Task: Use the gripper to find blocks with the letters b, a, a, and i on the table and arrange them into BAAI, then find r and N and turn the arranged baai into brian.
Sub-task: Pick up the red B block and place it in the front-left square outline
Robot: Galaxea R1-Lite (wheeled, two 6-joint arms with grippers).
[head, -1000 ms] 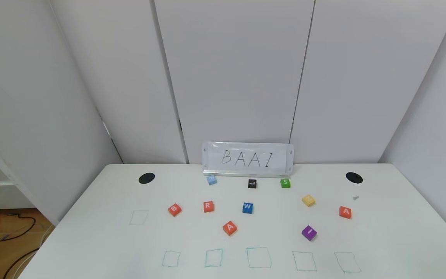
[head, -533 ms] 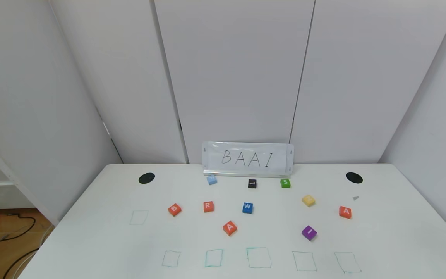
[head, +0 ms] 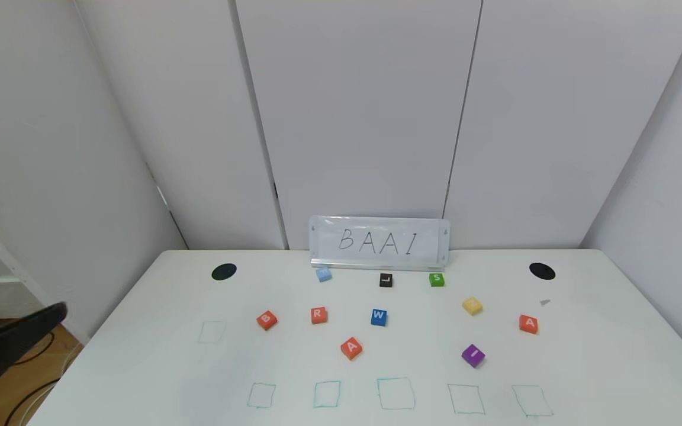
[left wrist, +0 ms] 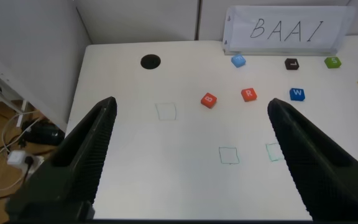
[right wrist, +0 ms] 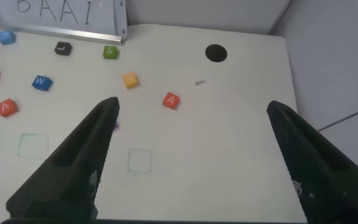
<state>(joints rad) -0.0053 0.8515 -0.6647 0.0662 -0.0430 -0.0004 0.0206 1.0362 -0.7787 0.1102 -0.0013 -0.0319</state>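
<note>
On the white table (head: 140,367) stand the orange-red B block (head: 266,319), an orange-red A block (head: 351,348), a second A block (head: 528,323) at the right and the purple I block (head: 472,355). The orange-red R block (head: 318,315) sits right of B. My left gripper (left wrist: 191,155) is open and empty above the table's left front, with B (left wrist: 209,100) and R (left wrist: 248,94) beyond it. My right gripper (right wrist: 191,155) is open and empty above the right front, with the right A (right wrist: 171,101) beyond it.
A BAAI sign (head: 379,242) stands at the back. Light-blue (head: 324,274), black L (head: 385,280), green S (head: 436,279), yellow (head: 472,305) and blue W (head: 378,317) blocks lie behind. Teal squares (head: 396,393) line the front edge. Two black holes (head: 224,271) sit at the back.
Both arms have come into the head view, the left at the left edge and the right at the right edge. No block has moved.
</note>
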